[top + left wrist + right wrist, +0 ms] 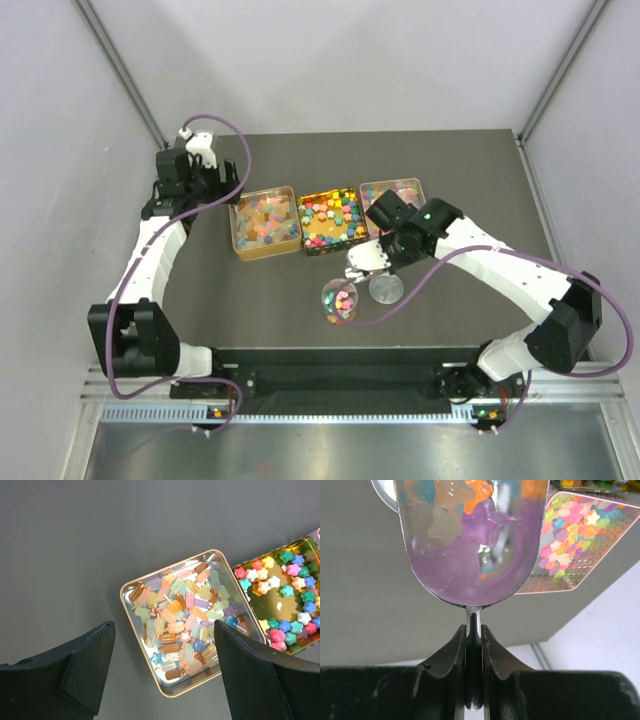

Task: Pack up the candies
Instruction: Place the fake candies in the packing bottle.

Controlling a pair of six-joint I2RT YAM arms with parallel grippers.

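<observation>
The right hand (474,630) is clenched on the thin metal stem of a small scoop (470,575). The scoop's clear, purple-tinted bowl reaches straight out past the fingertips and carries a few star candies (479,524) in orange, purple and pale tones. Ahead of this hand and to its right in the wrist view, a pastel-star tin (570,545) lies open, heaped with more stars.

From above, a small round jar (340,298), partly filled with mixed-colour pieces, stands on the table (480,170) just beyond the scoop's tip. A round silver lid (386,288) lies flat just beside the jar, close under the hand.

The left hand (164,626) hovers released, fingers spread wide, well apart from the right hand. Below and ahead of it, framed between its two fingers, a gold-rimmed tin (150,576) holds a jumble of ice-lolly candies (175,625) in pink, orange, green and translucent shades. Just past this hand's right finger, touching or nearly touching that tin's corner, a gold tin (270,605) shows bright stars scattered over its shiny floor.
</observation>
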